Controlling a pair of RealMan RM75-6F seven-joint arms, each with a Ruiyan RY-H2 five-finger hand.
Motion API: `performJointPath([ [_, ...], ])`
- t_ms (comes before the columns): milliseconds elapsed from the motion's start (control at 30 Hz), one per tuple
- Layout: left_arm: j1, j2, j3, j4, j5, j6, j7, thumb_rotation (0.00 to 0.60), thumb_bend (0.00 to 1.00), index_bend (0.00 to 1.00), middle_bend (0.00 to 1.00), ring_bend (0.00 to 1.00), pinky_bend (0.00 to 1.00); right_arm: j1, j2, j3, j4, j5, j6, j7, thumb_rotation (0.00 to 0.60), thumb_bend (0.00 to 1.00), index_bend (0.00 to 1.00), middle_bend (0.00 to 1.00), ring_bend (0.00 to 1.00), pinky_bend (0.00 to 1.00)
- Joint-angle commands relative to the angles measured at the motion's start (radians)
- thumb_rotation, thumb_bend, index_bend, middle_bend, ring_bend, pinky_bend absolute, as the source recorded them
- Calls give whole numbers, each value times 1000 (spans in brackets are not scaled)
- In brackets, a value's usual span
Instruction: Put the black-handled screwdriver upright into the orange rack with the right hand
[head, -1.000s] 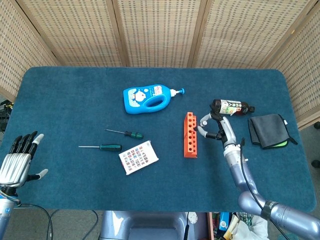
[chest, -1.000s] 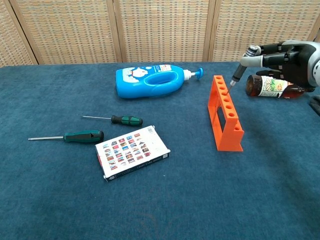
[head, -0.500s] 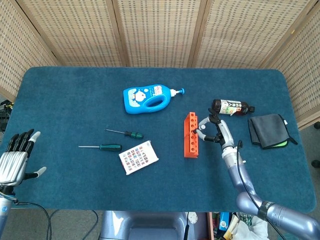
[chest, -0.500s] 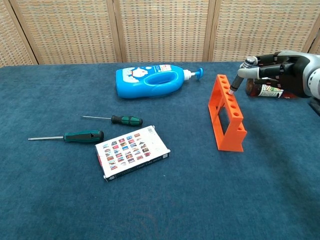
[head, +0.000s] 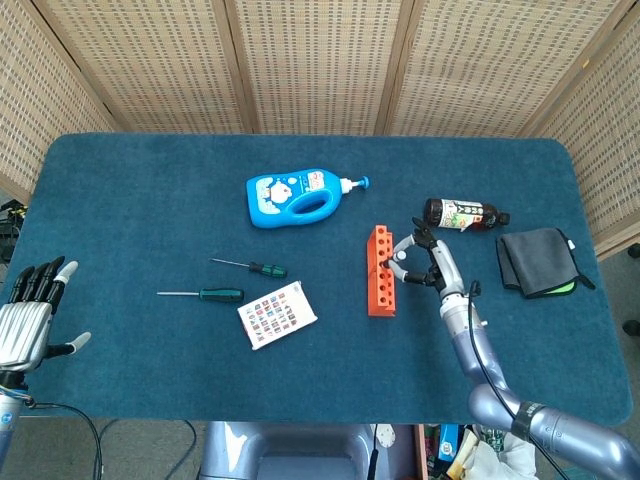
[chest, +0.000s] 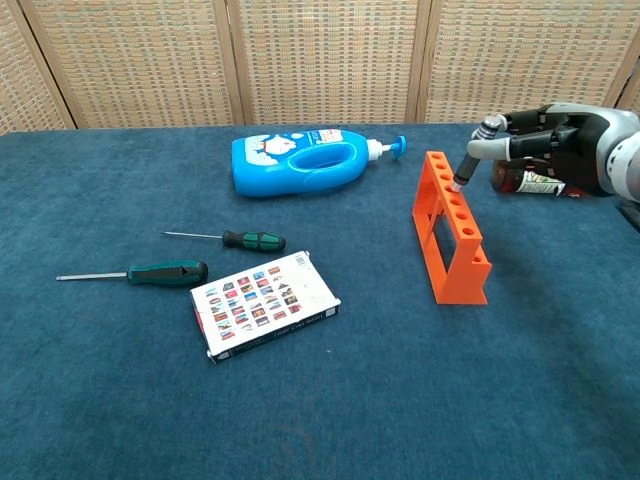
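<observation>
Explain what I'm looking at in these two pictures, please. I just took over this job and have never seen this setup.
It is a two-armed robot with human-like hands at a blue table. One picture looks down from its head, the other forward from its chest. The right hand holds a black-handled screwdriver, tip at the holes of the orange rack. The left hand is open, over the table's left end. Also lying there: a blue bottle, two green-handled screwdrivers, a card box, a dark bottle and a dark cloth.
</observation>
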Motion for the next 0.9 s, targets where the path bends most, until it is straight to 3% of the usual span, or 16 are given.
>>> performJointPath([
  [33,0,0,0,0,1,0,0,600,0,0,0,0,0,4,-2,1,-5,-1,4,-10,600,315,597,0,0,0],
  [900,0,0,7,5,6,-6,-5,600,0,0,0,0,0,55,-19,9,4,49,5,-100,600,314,599,0,0,0],
])
